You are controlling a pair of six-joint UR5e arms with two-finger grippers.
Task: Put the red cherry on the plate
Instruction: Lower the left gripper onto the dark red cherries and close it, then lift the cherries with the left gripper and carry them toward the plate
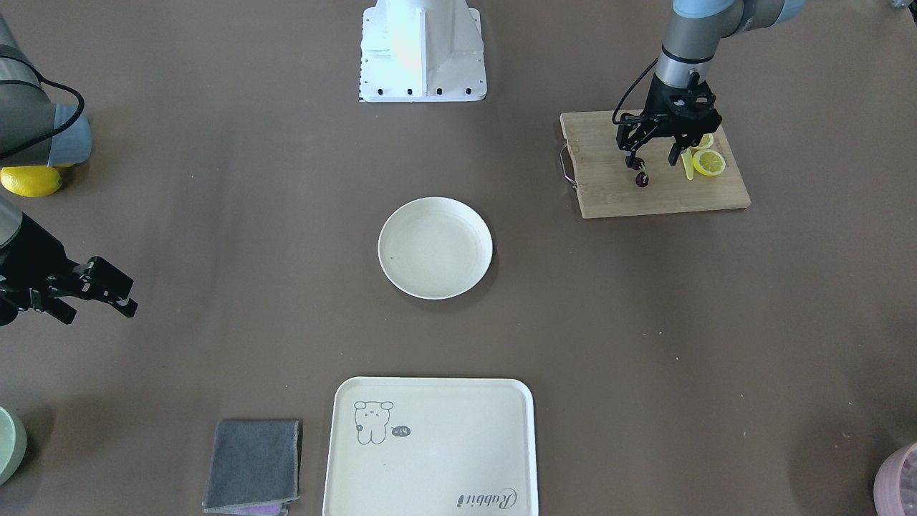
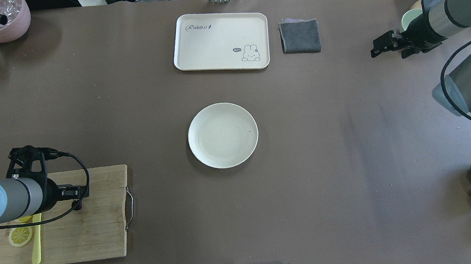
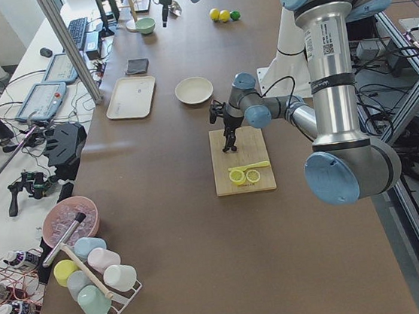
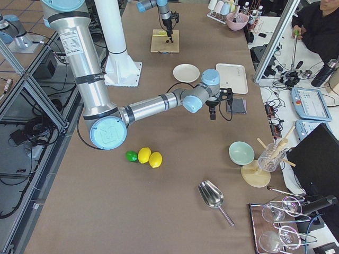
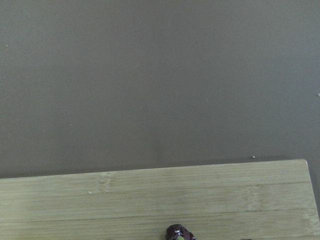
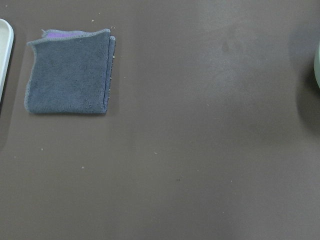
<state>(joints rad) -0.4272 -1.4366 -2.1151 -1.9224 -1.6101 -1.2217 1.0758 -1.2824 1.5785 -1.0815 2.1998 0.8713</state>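
Lying on cutting board (image 1: 616,195): red cherry (image 1: 642,179); plate (image 1: 435,247) apart.

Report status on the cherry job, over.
Left gripper open, jaws low at red cherry on cutting board. Right gripper open, away near gray cloth. Plate empty, nothing between it and the board.

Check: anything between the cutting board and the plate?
Nothing. The overhead view shows only bare brown table between the cutting board and the plate.
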